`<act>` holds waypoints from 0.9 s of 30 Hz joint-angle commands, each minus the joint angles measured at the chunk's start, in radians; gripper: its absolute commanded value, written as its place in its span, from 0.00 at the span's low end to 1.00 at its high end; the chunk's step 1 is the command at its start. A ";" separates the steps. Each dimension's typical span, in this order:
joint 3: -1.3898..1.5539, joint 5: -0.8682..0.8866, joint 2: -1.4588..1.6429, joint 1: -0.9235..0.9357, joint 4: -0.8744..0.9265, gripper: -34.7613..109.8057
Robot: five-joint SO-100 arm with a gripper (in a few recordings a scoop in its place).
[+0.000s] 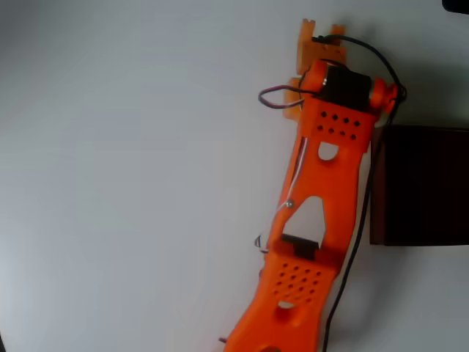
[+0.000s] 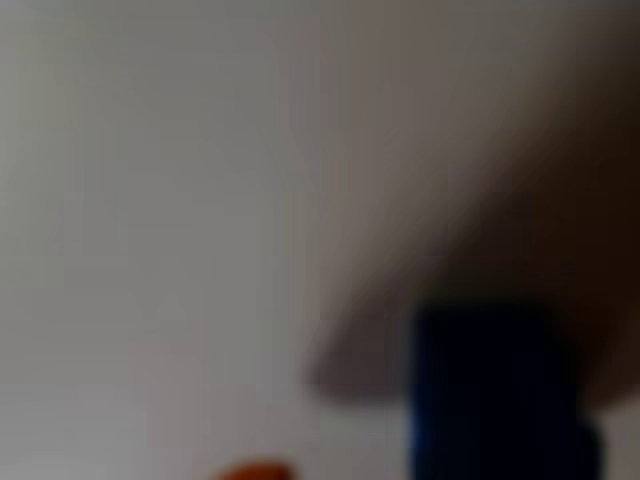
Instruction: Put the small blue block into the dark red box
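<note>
Wrist view, heavily out of focus throughout. Pale grey-white counter [image 2: 150,200] takes up the left and upper part of the picture, with no texture or edges readable. A dark blue blurred mass, likely the small blue block [image 2: 490,395], sits low and right of centre, very close to the camera and running off the bottom edge; its outline is soft, roughly square on top. A broad brownish shadow spreads from the upper right corner down around the block. At the bottom edge, left of the block, a small orange patch [image 2: 255,470] shows, probably part of the gripper; whether its jaws are apart or together is unreadable.
</note>
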 commanded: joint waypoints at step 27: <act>0.015 -0.371 0.322 0.193 0.018 0.24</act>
